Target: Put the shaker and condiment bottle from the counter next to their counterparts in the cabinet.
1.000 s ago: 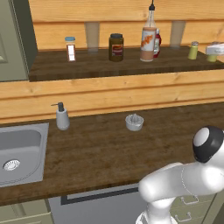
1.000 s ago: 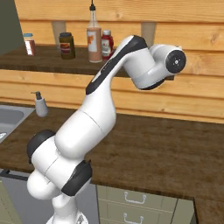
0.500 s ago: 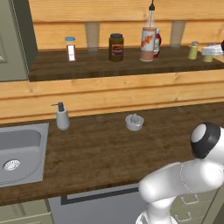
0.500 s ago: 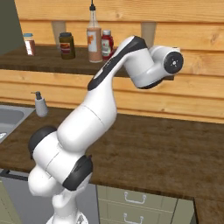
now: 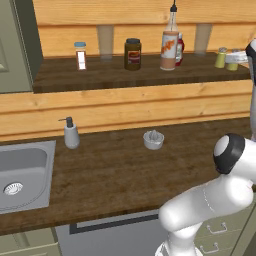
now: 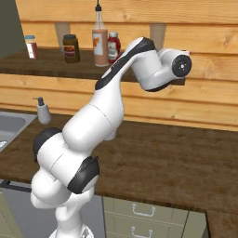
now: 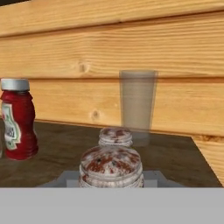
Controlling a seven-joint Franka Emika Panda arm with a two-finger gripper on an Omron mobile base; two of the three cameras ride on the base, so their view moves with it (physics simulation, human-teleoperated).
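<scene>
Dark wood-grain counter [image 5: 115,175], pale plank cabinet [image 5: 140,12], steel sink [image 5: 22,167], glossy red bottle [image 7: 17,122]

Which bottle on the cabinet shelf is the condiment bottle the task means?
Look at the dark shelf board in the light-wood recess above the counter. The condiment bottle stands right of the dark brown jar: tallest there, clear with orange sauce and a black nozzle, unlike the squat red bottle beside it.

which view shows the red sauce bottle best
The hand view: the red sauce bottle stands large at left, cap and label clear. In the right base view it is small beside the condiment bottle; in the left base view that bottle mostly hides it.
</scene>
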